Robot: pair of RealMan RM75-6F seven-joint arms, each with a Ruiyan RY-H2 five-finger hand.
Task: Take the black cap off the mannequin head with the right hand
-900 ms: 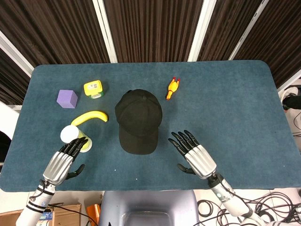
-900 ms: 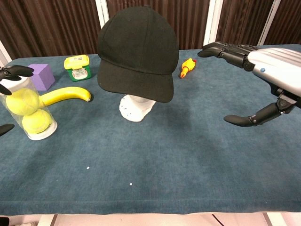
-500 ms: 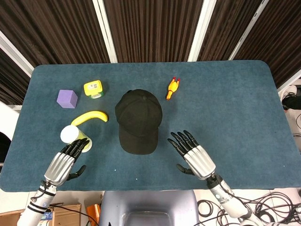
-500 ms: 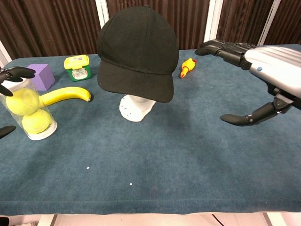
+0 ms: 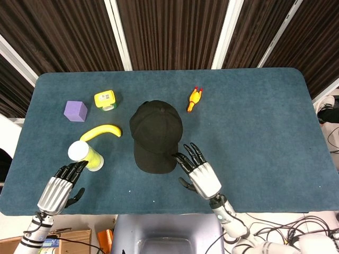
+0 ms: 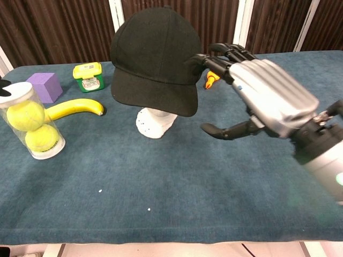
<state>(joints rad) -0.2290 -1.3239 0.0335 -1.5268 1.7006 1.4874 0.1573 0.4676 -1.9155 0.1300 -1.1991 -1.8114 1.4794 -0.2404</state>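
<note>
Since the earlier frames my right hand has swung in toward the cap at frame centre, which sits on the mannequin head. Fingers are spread wide, holding nothing, tips just beside the brim; contact I cannot tell. I'm in the reach; next I must close on the brim and lift. My left hand hangs spread at lower left.
</note>
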